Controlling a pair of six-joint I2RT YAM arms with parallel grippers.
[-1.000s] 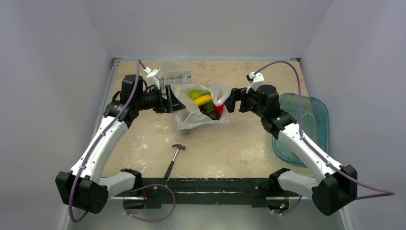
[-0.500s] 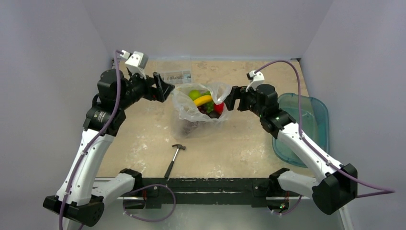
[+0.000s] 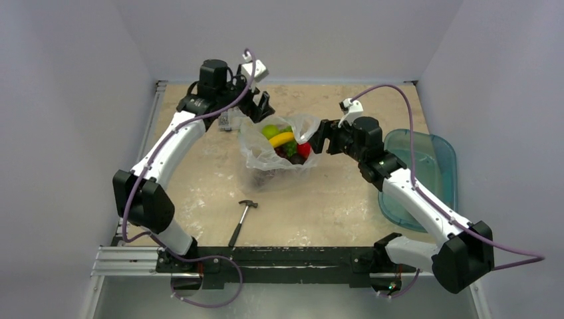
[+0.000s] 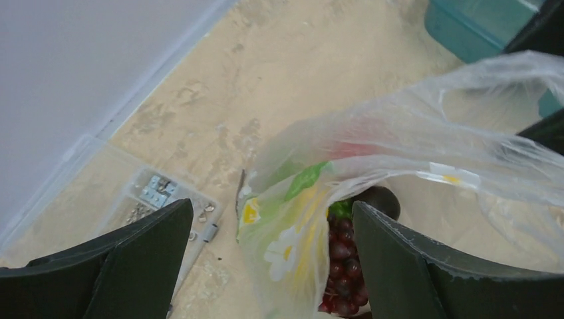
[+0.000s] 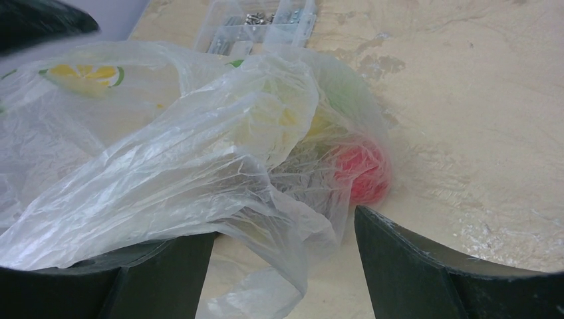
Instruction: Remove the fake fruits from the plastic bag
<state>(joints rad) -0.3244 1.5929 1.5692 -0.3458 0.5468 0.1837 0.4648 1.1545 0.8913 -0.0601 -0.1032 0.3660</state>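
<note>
Beige tabletop [image 3: 332, 206] bore a crinkly bag [image 3: 258, 161] of glossy fruits [image 3: 282, 139]; left gripper [image 4: 269, 214] gaped empty, right gripper [image 5: 284, 226] gaped around its film.

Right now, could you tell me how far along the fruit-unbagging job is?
Done: nothing; the banana, green apple, red fruit and grapes all sit inside the plastic bag. In hand: the right jaws stand open around the bag's rim, the left jaws open above it. Left: every fruit to lift out.

A hammer [image 3: 241, 222] lies on the beige surface [image 3: 319, 199] toward the front. A teal bin [image 3: 435, 173] sits at the right and a clear parts box [image 4: 159, 193] at the back.
</note>
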